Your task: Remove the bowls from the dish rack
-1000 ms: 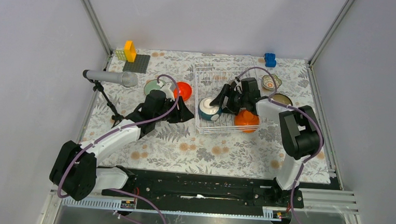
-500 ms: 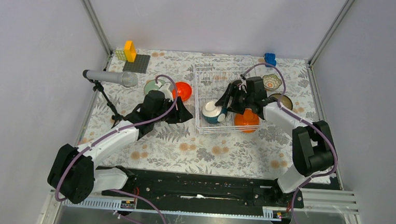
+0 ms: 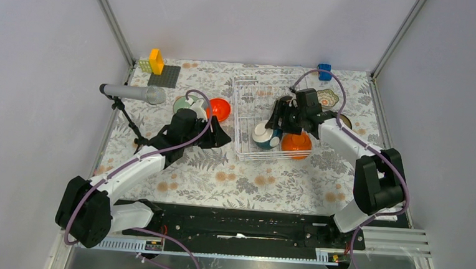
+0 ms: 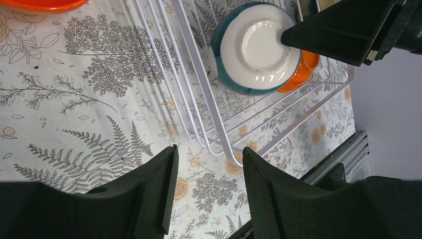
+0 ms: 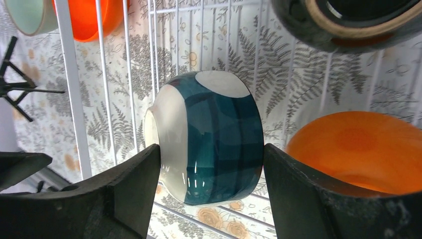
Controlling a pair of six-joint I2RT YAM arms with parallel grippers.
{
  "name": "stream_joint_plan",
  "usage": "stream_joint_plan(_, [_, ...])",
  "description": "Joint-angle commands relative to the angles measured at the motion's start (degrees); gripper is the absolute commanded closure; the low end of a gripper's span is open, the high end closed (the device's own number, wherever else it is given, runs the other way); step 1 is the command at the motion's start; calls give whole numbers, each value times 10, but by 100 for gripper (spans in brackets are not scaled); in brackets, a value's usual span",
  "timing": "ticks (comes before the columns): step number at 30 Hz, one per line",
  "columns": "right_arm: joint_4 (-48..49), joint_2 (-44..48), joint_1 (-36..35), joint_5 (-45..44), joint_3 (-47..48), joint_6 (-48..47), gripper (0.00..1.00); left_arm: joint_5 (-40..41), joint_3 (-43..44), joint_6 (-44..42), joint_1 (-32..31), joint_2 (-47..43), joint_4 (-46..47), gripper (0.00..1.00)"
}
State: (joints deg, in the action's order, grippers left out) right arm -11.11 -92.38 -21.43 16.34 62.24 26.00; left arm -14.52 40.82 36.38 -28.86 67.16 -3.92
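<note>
The white wire dish rack (image 3: 235, 112) stands mid-table. A teal blue bowl (image 3: 264, 135) with a white base lies on its side in the rack, next to an orange bowl (image 3: 296, 144). My right gripper (image 3: 274, 125) is shut on the teal bowl (image 5: 219, 139), one finger on its white base, the other on its rim. My left gripper (image 3: 221, 135) is open and empty over the cloth by the rack's near left corner (image 4: 226, 149). The teal bowl (image 4: 256, 47) also shows in the left wrist view.
A mint green bowl (image 3: 184, 104) and a second orange bowl (image 3: 221, 108) sit left of the rack. A patterned bowl (image 3: 327, 97) and a dark brown bowl (image 3: 343, 121) sit to its right. A microphone on a stand (image 3: 132, 94) and toy blocks (image 3: 155, 62) are at the far left.
My right gripper has moved to the right inside the rack, and the teal bowl has moved with it toward the orange bowl. The left arm has hardly moved.
</note>
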Motion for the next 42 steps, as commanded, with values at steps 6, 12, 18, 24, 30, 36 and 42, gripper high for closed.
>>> stream_joint_plan(6, [-92, 21, -77, -216, 124, -109, 39, 6, 33, -12, -3, -12, 3, 45])
stream_joint_plan(12, [-129, -1, -114, -329, 175, -129, 41, 10, 39, -16, -3, -15, -7, 45])
stream_joint_plan(18, [-144, -13, -146, -438, 193, -160, 39, 16, 41, -19, -3, -17, -10, 45])
stream_joint_plan(24, [-163, -45, -168, -480, 206, -170, 38, 16, 38, -18, -3, -15, -10, 45])
stream_joint_plan(30, [-164, -78, -193, -494, 209, -175, 16, 17, 33, -20, -2, -18, -11, 45])
stream_joint_plan(36, [-169, -93, -203, -429, 208, -169, 0, 20, 32, -22, -2, -22, -14, 45])
stream_joint_plan(42, [-147, -75, -203, -356, 195, -161, 0, 24, 29, -24, -2, -31, -20, 45])
